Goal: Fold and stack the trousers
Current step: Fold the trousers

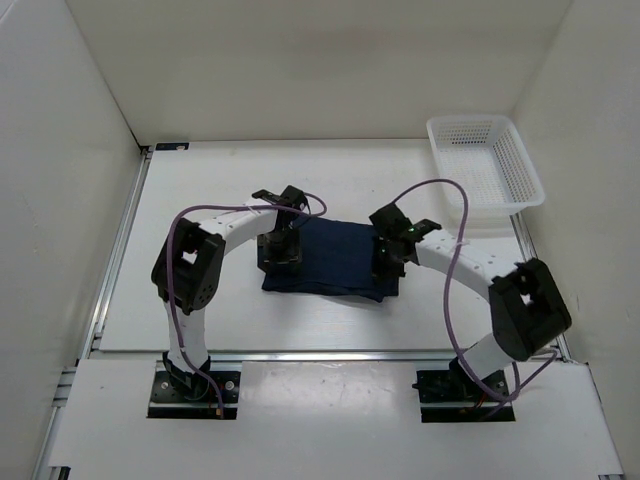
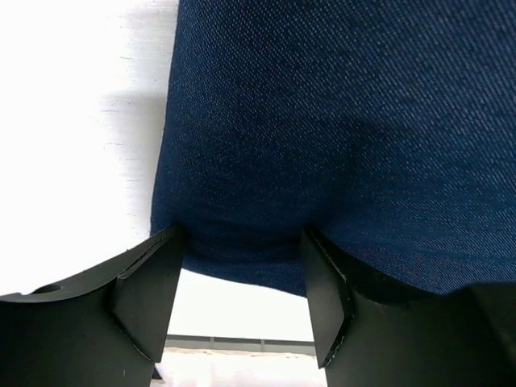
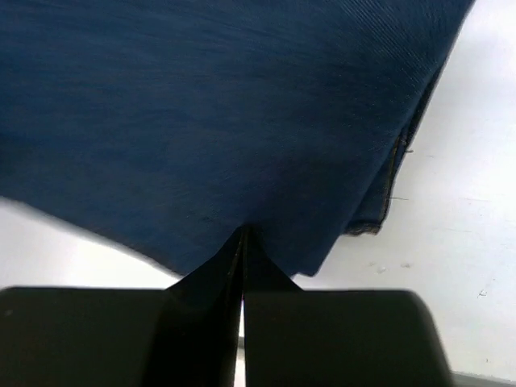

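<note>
The dark navy trousers [image 1: 330, 258] lie folded into a compact rectangle in the middle of the white table. My left gripper [image 1: 283, 250] is at their left end. In the left wrist view it [image 2: 242, 235] is open, its fingers standing apart over the near edge of the denim [image 2: 339, 121]. My right gripper [image 1: 388, 262] is at the right end. In the right wrist view it [image 3: 242, 232] is shut, with its tips pinching the cloth [image 3: 201, 105], whose near edge looks slightly raised. A frayed hem shows to the right.
A white plastic mesh basket [image 1: 470, 121] stands at the back right corner of the table. White walls enclose the table on three sides. Purple cables loop above both arms.
</note>
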Robot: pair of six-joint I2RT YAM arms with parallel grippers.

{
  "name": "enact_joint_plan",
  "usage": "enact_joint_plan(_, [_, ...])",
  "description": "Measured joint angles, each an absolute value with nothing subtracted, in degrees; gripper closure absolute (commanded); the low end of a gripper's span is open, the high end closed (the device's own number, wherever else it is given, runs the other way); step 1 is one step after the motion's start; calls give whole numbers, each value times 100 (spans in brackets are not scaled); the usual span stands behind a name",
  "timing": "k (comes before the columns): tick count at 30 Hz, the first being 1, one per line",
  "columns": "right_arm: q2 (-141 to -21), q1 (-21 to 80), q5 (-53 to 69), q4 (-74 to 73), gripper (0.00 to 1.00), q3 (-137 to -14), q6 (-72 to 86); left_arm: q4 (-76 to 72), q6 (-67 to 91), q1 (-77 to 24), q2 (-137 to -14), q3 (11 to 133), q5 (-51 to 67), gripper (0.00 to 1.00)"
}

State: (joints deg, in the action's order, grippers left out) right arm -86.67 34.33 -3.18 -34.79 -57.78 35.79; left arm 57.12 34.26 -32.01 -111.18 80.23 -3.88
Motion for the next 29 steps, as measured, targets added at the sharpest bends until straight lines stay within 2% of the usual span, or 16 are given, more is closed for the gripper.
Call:
enact_joint_plan(4, [-9384,3347,-388,-3310,100,-5564,3701,5675,3428,-3203,-11107,7955,-414,30])
enact_joint_plan(6, [-9384,3308,-392,-3315,100,-5634,3734,5701,3424,-3205,-11087,7955,-464,30])
enact_joint_plan(9, [-9054,3336,-628,-3647,91,-5883,3708,5927,3369,-3212,-10978,8012,-637,24])
enact_joint_plan(11, [-8705,3369,-843,-4021,77,-6261,3682,6187,3308,-3212,-10851,8208,-757,17])
enact_joint_plan(12, [-8503,3385,-947,-4204,65,-6565,3664,6281,3282,-3212,-10759,8337,-814,12])
enact_joint_plan(13, [-8294,3389,-1063,-4331,34,-6888,3636,6379,3225,-3212,-10630,8508,-869,11])
enact_joint_plan(16, [-7655,3398,-1485,-4602,1,-7797,3489,6676,3085,-3210,-10184,9336,-1074,9])
enact_joint_plan(22, [-6847,3336,-2637,-5343,0,-8833,3389,6855,2891,-3118,-9048,10787,-1498,8])
enact_joint_plan(29, [-6355,3317,-3555,-6143,0,-8510,3433,6934,3030,-2751,-7395,10534,-2231,4])
